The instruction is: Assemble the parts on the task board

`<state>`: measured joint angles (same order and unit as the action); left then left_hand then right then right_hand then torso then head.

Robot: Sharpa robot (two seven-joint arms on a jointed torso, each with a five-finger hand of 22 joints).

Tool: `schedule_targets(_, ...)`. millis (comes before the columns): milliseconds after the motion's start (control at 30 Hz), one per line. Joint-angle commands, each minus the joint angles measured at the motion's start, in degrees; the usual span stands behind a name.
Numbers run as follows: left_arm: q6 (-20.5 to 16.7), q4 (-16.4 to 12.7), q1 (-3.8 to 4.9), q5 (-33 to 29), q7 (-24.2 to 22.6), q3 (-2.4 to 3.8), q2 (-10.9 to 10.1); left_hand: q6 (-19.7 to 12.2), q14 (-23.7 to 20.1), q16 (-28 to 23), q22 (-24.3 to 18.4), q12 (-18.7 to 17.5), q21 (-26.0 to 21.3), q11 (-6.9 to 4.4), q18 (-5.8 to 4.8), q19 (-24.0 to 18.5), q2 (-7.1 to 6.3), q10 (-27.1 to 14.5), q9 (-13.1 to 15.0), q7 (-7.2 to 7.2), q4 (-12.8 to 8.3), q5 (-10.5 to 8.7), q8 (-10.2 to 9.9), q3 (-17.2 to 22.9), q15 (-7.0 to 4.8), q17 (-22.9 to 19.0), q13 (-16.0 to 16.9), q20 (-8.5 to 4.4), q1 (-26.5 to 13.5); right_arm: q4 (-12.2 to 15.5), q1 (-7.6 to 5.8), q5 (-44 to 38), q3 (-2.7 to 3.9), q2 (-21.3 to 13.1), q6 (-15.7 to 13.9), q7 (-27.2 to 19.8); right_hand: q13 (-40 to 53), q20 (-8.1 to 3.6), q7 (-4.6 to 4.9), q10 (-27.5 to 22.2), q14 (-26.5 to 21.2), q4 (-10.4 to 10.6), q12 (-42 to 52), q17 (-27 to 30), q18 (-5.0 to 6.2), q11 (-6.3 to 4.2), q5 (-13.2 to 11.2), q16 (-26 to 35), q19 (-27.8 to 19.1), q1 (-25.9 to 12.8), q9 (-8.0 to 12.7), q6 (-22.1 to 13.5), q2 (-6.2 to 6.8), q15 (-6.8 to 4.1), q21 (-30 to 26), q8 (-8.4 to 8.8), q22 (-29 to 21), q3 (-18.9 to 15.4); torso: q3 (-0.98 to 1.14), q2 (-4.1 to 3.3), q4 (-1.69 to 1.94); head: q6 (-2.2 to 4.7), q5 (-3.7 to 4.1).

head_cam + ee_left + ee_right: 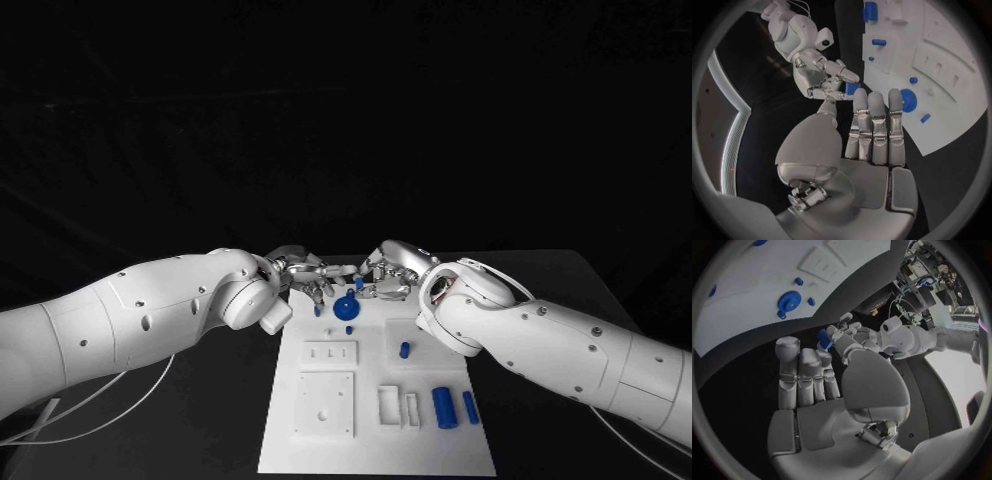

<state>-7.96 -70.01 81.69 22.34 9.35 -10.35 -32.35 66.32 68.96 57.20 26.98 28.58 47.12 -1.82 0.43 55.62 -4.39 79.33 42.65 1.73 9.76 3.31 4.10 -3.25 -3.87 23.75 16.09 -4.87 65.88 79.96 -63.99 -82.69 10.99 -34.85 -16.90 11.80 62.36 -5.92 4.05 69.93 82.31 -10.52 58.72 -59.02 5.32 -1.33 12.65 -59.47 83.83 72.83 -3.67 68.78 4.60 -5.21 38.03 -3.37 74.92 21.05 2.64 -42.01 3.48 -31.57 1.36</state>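
We see our left hand (pixel 306 272) at the far end of the task board (pixel 375 440), fingers straight and together, palm bare. A small blue part (pixel 852 88) is pinched in the fingertips of our right hand (pixel 387 272), which meets the left hand just beyond that far edge. The round blue disc (pixel 346 308) lies on the board just nearer than both hands. Further toward the near end, a short blue peg (pixel 405 350) stands up from the white plate. Two blue cylinders (pixel 444 408) lie side by side by the near right edge, beside raised white rectangular blocks (pixel 325 405).
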Motion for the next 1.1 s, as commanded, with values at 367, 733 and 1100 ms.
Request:
schedule_targets(367,-0.8,-0.7,0.08,5.3,4.3,-0.32,0.8,-0.5,-0.4,-0.3,-0.1,-0.6,-0.5,0.16,-0.14,-0.4,0.13,-0.4,-2.0,0.29,-0.3,0.17,-0.3,0.0,0.21,-0.6,-0.4,0.12,0.1,0.4,0.04,-2.0,-0.07,1.4,-0.4,2.8,0.0,-0.32,-0.09,0.4,0.4,0.5,-0.1,-0.1,-0.14,-0.21,0.9,0.4,3.1,0.1,-0.1,0.5,0.73,0.06,0.5,-0.21,4.2,0.2,-0.12,-0.1,0.01,0.27,-0.23)
schedule_targets(733,-1.6,-1.2,0.08,5.0,4.4,-0.35,0.6,-0.4,-0.3,-0.2,-0.1,-0.9,-0.6,0.14,-0.11,-0.3,2.02,-0.2,-3.1,0.31,-2.0,0.48,-0.3,-0.8,0.2,-0.9,-0.6,0.13,0.1,0.4,0.27,-2.5,-0.4,2.3,-0.1,3.1,0.1,-0.34,-0.13,0.4,0.5,0.7,-0.1,-0.2,-0.19,-0.22,1.3,0.4,3.1,0.2,-0.1,0.6,0.88,0.05,0.6,-0.21,4.2,0.1,-0.1,-0.16,0.03,0.53,-0.21)
schedule_targets(1100,-1.0,-1.4,0.08,4.3,4.5,-0.35,0.7,0.1,-0.3,0.0,0.1,-1.0,-0.6,0.05,-0.15,-0.3,4.09,0.1,-3.6,0.22,-4.8,0.67,-0.3,-2.1,0.14,-1.0,-0.7,0.09,0.8,0.0,0.56,-3.0,-0.52,2.8,-0.1,4.0,0.1,-0.34,-0.12,0.4,0.5,0.8,-0.1,-0.2,-0.22,-0.23,1.3,0.4,3.2,0.1,-0.1,0.6,0.82,0.05,0.7,-0.2,4.2,0.1,-0.05,-0.19,0.13,0.15,-0.26)
